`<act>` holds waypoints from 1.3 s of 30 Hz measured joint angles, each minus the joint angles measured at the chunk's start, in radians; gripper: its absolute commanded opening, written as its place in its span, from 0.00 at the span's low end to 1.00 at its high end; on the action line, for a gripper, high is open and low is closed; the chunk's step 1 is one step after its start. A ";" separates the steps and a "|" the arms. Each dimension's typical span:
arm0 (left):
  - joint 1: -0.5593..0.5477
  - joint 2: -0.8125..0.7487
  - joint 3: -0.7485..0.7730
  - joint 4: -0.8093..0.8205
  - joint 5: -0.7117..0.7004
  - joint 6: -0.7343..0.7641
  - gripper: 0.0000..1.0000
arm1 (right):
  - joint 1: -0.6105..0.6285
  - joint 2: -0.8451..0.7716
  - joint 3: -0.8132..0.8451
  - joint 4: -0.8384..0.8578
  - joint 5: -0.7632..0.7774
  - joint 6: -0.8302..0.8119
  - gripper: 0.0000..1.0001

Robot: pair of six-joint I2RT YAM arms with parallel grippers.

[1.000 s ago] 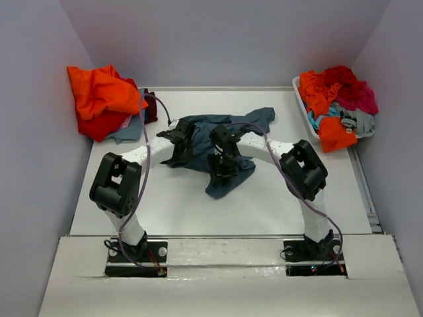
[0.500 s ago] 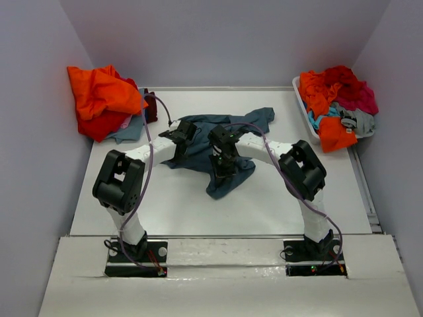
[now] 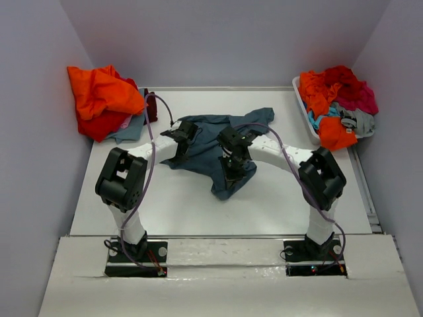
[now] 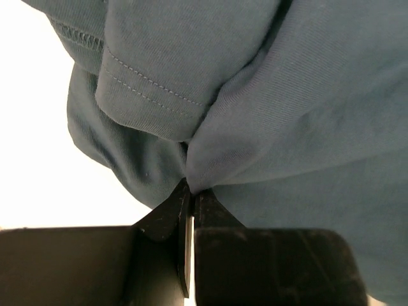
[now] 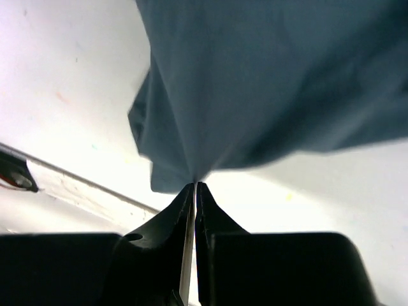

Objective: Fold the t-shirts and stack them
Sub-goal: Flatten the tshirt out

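Note:
A dark slate-blue t-shirt (image 3: 218, 142) lies crumpled mid-table. My left gripper (image 3: 180, 150) is shut on its left side; in the left wrist view the cloth (image 4: 268, 108) bunches into the pinched tips of that gripper (image 4: 191, 191), with a hemmed edge (image 4: 146, 89) folded above. My right gripper (image 3: 232, 170) is shut on the shirt's near lower part; in the right wrist view the cloth (image 5: 268, 83) rises from the table, drawn to a point in the closed tips of this gripper (image 5: 195, 186). More t-shirts are piled at both back corners.
An orange and red heap of shirts (image 3: 102, 99) sits at the back left over a grey-teal one (image 3: 127, 132). A white basket (image 3: 305, 112) at the back right holds orange, red, magenta, teal and grey shirts (image 3: 337, 99). The table's front edge (image 3: 225, 236) runs before the arm bases.
Both grippers have closed on the blue shirt. The right arm has shifted right and toward the front, pulling the shirt's lower part with it and lifting it; the left has moved little.

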 measured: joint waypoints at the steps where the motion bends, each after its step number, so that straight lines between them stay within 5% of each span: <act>1: -0.001 0.000 0.008 -0.006 0.001 0.001 0.06 | 0.000 -0.024 -0.011 -0.007 0.006 0.003 0.11; 16: -0.119 -0.014 0.078 -0.110 0.003 0.023 0.06 | 0.000 -0.284 -0.194 -0.108 0.061 0.089 0.11; 19: -0.143 -0.031 0.078 -0.135 0.002 0.022 0.06 | 0.000 -0.317 -0.200 -0.123 0.066 0.097 0.17; 27: -0.157 -0.046 0.078 -0.151 -0.005 0.019 0.06 | 0.001 -0.225 -0.184 -0.101 0.062 0.082 0.56; 39: -0.156 -0.046 0.078 -0.153 -0.005 0.016 0.06 | 0.000 0.010 -0.049 -0.023 0.046 0.033 0.62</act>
